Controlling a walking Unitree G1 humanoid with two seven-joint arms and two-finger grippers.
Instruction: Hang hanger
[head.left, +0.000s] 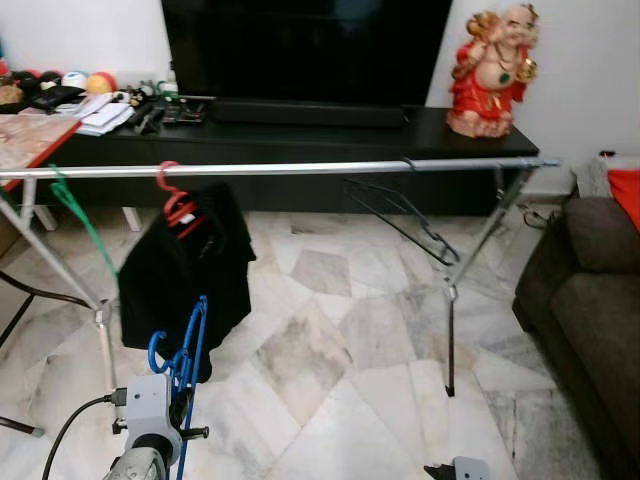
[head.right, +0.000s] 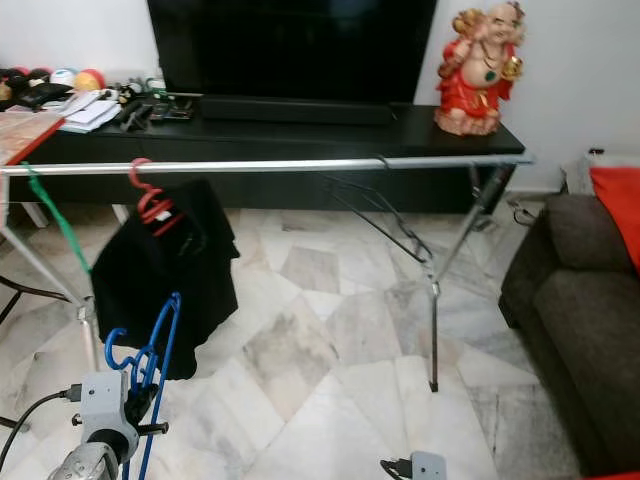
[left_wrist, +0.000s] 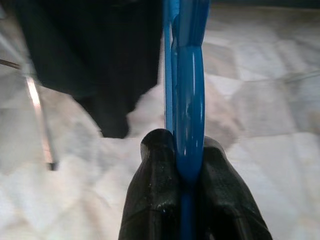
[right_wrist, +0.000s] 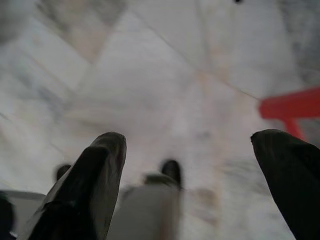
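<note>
Left eye view: our left tool sits low at the near left, clenched on the blue hanger, whose hook curls up just in front of the black garment. That garment hangs from a red hanger on the silver rail, which runs left to right in front of the dark TV bench. A green hanger hangs at the far left, a dark wire hanger toward the right.

Right eye view: same layout; the rail between the red and wire hangers looks free for hooking.

Left wrist view: both black fingers pinch the blue hanger's thin bar edge-on. We judge it light, stiff plastic with a glossy, rather slippery surface, so it could pivot in the grip; holding near the neck below the hook would steady it.

Right wrist view: our right tool is released, fingers spread wide above the marble floor.
</note>
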